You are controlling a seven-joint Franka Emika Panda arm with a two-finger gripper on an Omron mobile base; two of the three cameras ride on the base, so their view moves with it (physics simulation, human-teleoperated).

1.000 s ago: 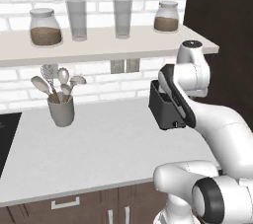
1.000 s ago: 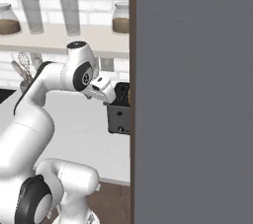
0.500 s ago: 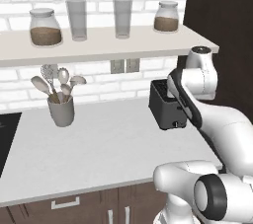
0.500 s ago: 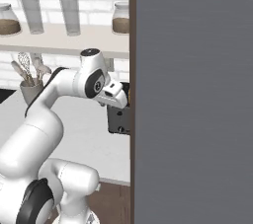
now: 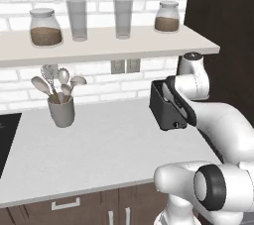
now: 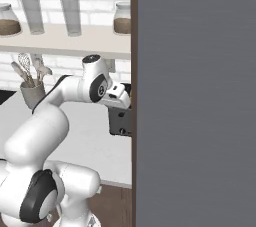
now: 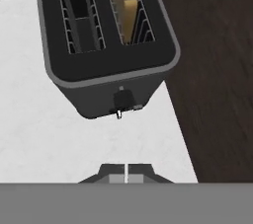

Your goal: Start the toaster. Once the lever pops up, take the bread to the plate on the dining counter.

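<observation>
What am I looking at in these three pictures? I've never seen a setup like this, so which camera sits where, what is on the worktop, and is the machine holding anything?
This is a rendered kitchen with a white robot arm on a base that can drive. Two cameras ride on that base, behind the arm to its left and right; the third sits on the hand and looks along the gripper.

On the light worktop stands a black toaster, next to a dark tall panel. In the hand view a slice of bread sits in one of its two slots, and the small lever is on the end facing the hand. Further left stands a grey utensil holder. The shelf above carries two jars and two glasses.

The gripper hovers above the toaster's lever end with its finger tips pressed together, holding nothing.
</observation>
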